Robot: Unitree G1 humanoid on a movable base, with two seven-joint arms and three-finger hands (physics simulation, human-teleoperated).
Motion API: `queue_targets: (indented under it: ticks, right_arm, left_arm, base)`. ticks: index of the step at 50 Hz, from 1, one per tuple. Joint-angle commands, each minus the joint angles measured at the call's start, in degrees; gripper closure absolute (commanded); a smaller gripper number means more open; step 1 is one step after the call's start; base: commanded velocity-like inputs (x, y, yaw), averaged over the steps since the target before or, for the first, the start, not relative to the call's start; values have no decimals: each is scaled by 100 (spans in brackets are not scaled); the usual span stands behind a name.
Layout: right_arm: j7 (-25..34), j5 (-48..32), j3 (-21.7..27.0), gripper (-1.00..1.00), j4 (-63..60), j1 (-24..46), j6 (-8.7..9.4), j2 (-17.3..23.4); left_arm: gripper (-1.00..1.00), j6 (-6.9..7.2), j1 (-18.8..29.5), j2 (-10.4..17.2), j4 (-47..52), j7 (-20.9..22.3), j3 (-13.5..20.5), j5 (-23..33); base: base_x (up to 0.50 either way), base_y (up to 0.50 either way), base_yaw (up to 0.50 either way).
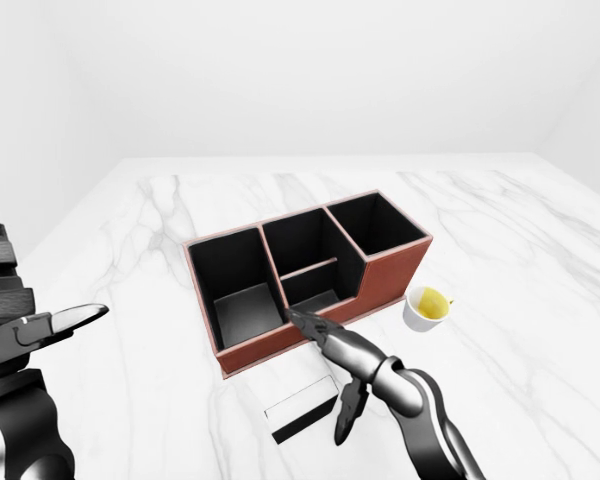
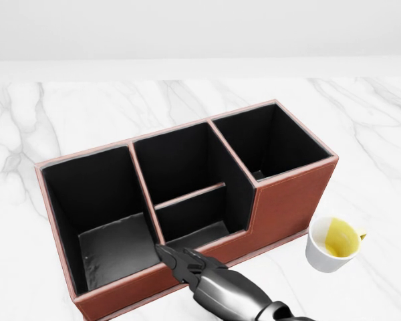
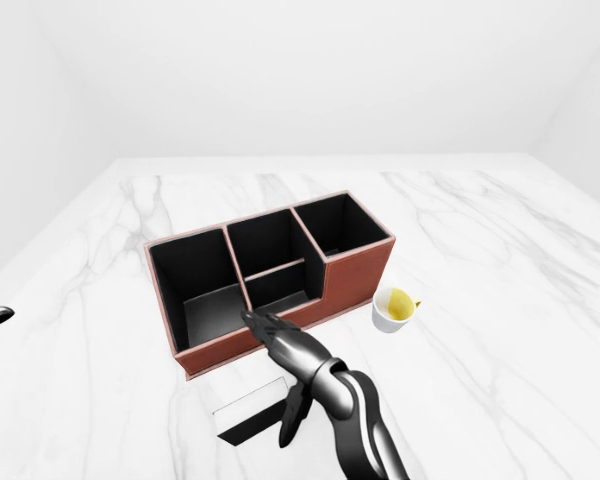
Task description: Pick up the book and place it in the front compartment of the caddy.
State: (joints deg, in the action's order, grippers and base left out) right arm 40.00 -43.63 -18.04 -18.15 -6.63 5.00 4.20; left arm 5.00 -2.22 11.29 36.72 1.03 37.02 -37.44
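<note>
The brown caddy (image 1: 395, 268) with black compartments stands mid-table; the head view shows it close up (image 2: 291, 200). The book (image 1: 298, 406), flat and white with a black edge, lies on the marble just below the caddy's near wall; the head view does not reach it. My right hand (image 1: 330, 365) is open: its fingers (image 2: 177, 259) stretch over the caddy's near wall by the low middle compartment, and its thumb hangs down beside the book's right end. It holds nothing. My left hand (image 1: 55, 322) is open at the left edge, far from both.
A white cup (image 1: 427, 307) with yellow inside stands on the marble table (image 1: 540, 300) just right of the caddy. The table's edges show at the left and at the top.
</note>
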Motion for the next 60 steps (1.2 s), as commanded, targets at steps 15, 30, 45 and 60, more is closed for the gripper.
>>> queue_targets:
  ticks: [15,30,45,60]
  right_arm:
    - [0,-175,-62,-100,279,140,0,-67]
    - [0,-108,-147,-100,515,32,0,-111]
    - [0,49,-201,-100,860,-55,0,-98]
    - [0,129,-230,56,940,-43,0,-104]
  left_arm:
    - [-100,0,52,60,-78,-47,10,-31]
    - [-100,0,26,40,-50,-37,11,-13]
    - [-100,0,44,41,-104,-38,-20,5]
    - [-100,0,47,42,-122,-38,-30,27]
  base:
    - [0,0,0]
    - [0,0,0]
    - [0,0,0]
    - [0,0,0]
